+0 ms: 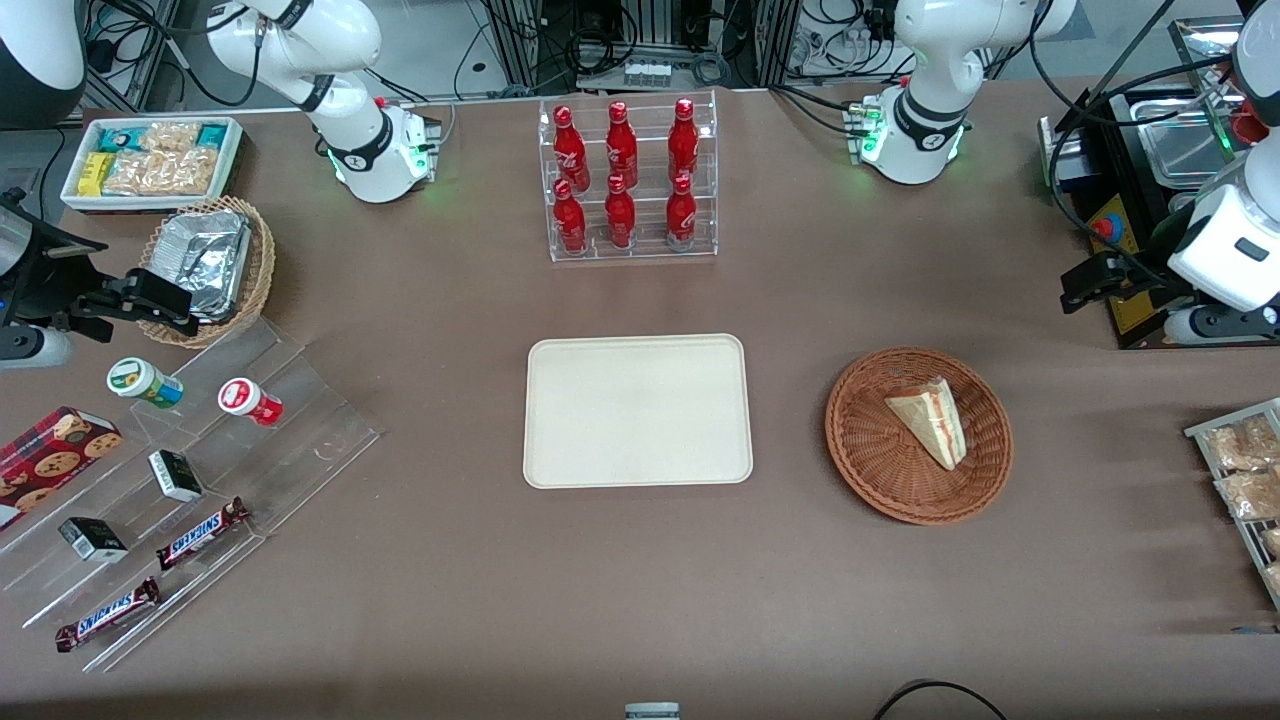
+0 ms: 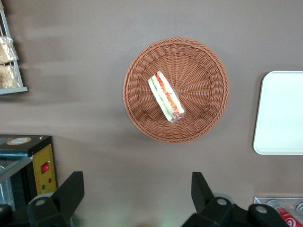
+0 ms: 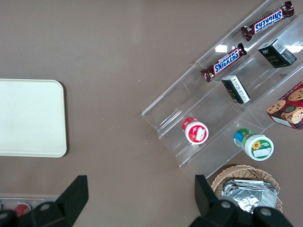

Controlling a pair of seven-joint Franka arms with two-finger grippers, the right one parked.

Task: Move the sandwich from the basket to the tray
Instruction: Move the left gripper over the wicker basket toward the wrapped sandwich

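Open tabletop between basket and tray

The tray lies bare, with brown table showing all round it. Beside it toward the working arm's end, the wicker basket holds only the sandwich, uncovered from above. The gripper hangs high above the table, fingers spread. The bottle rack stands farther from the camera than the tray.

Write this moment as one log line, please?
stage: start | sandwich: in basket | tray: bare | pincer: open, high above the table, beside basket
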